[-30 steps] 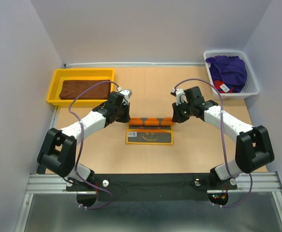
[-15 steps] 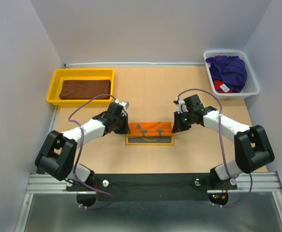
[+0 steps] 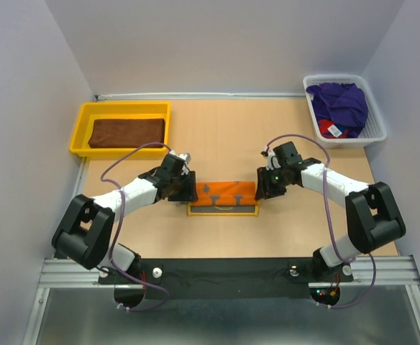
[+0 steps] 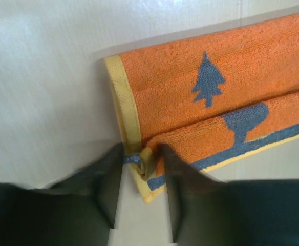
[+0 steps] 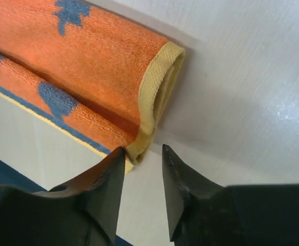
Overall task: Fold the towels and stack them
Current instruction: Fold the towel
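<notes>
An orange towel [image 3: 224, 192] with dark tree print and a yellow border lies folded over itself on the table's middle. My left gripper [image 3: 188, 191] sits at its left end. In the left wrist view its jaws [image 4: 141, 148] stand open, with the towel's [image 4: 216, 97] bunched yellow corner loose between them. My right gripper [image 3: 262, 188] is at the right end. It is open [image 5: 143, 148], and the towel's [image 5: 88, 77] folded corner touches only the left finger. A brown towel [image 3: 127, 132] lies folded in the yellow tray. Purple [image 3: 339, 104] and red [image 3: 332, 131] towels fill the basket.
The yellow tray [image 3: 80, 133] stands at the back left and the white mesh basket [image 3: 377, 129] at the back right. Grey walls close in both sides and the back. The arms' bases are on the black rail at the near edge.
Both grippers brought the towel's raised edge down toward the near side, laying it over the lower half. Both have since opened and let the corners go.
</notes>
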### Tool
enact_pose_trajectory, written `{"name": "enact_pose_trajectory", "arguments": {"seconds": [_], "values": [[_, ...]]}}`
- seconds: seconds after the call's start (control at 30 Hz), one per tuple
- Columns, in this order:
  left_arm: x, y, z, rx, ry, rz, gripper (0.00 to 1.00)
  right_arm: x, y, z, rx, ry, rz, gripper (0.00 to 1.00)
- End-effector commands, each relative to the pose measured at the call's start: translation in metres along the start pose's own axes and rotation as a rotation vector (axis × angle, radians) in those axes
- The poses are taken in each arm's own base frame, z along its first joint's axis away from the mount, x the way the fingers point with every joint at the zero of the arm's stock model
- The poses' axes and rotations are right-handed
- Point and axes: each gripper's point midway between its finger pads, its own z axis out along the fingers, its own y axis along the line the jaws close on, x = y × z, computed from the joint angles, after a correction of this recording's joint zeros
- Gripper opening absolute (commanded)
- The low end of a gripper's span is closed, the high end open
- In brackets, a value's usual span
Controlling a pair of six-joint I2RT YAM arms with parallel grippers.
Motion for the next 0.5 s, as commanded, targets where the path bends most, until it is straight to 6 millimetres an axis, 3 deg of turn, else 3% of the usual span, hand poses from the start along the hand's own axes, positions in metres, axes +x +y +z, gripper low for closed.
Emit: {"name": "enact_pose_trajectory", "arguments": {"seconds": [0.0,0.07,0.17,0.27,0.47], "values": [[-0.006,-0.017,-0.030,0.043,-0.066,-0.013,0.73,-0.014,0.026,-0.027,-0.079,-0.076,-0.037,0.50],[-0.006,-0.025,-0.042,0.060,-0.087,-0.012,0.80,-0.020,0.038,-0.036,-0.109,-0.104,-0.063,0.53],[-0.017,-0.038,-0.067,0.104,-0.178,-0.031,0.82,-0.025,0.056,-0.042,-0.124,-0.133,-0.113,0.53],[-0.028,-0.050,-0.077,0.138,-0.224,-0.038,0.81,-0.031,0.057,-0.036,-0.098,-0.139,-0.102,0.52],[-0.023,-0.069,-0.063,0.166,-0.194,-0.039,0.70,-0.018,0.062,-0.015,-0.099,-0.132,-0.031,0.42]]}}
